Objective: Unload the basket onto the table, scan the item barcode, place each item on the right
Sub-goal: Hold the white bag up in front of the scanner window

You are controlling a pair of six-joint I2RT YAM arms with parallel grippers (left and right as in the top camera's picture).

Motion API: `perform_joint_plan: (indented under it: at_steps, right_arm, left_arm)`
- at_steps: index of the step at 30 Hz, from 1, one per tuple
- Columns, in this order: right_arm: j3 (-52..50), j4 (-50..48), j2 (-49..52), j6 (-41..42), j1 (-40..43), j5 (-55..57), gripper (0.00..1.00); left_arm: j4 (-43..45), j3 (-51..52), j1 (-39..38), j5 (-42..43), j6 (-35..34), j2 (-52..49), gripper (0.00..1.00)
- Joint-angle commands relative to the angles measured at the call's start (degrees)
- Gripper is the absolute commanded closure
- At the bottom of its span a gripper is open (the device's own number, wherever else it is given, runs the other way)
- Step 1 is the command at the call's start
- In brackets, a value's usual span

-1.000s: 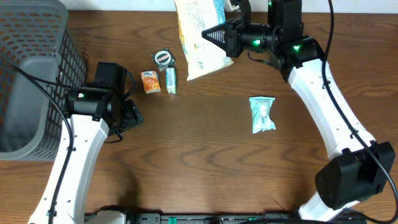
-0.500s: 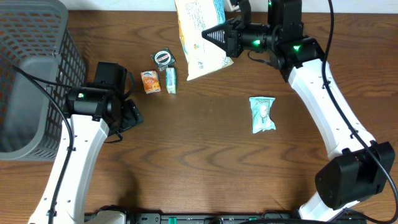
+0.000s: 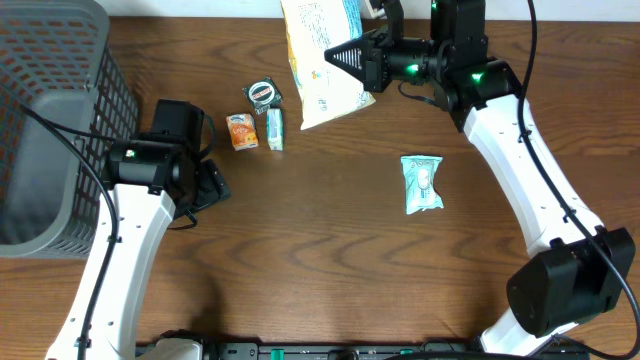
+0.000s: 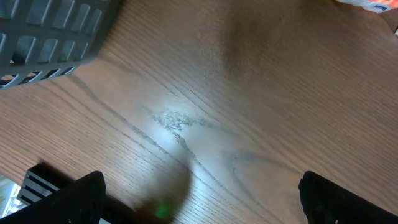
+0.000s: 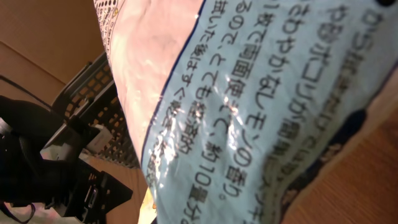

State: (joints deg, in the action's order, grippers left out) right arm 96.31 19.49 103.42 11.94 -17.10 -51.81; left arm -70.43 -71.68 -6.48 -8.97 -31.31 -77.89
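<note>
While the right gripper [image 3: 348, 56] clamps tight on the pack of cleaning wipes, far side, the left gripper [image 4: 205, 199] stands wide, holding nothing, over the counter [image 3: 330, 260] near the basket [image 3: 60, 120].

A dark brown wood-grain tabletop [image 3: 330, 270] fills the overhead view, with a pale strip [image 3: 190, 8] beyond its far edge at 12 o'clock. A grey slatted plastic basket [image 3: 40, 60] stands at 9 o'clock. Light leaves a whitish glare patch [image 4: 174, 121] on the grain.
</note>
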Motion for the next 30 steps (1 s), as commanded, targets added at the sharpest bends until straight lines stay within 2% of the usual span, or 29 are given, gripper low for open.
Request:
perform_joint_plan:
  at_steps: [1,30]
  right_arm:
    - [0.4,-0.1,-1.5,0.4,-1.0,-0.8,0.99]
    - [0.4,0.7,-1.5,0.4,-1.0,-0.8,0.99]
  left_arm:
    - [-0.2,0.2,0.2,-0.5,-0.3,-0.1,0.02]
    - [-0.2,0.2,0.2,-0.5,-0.3,-0.1,0.02]
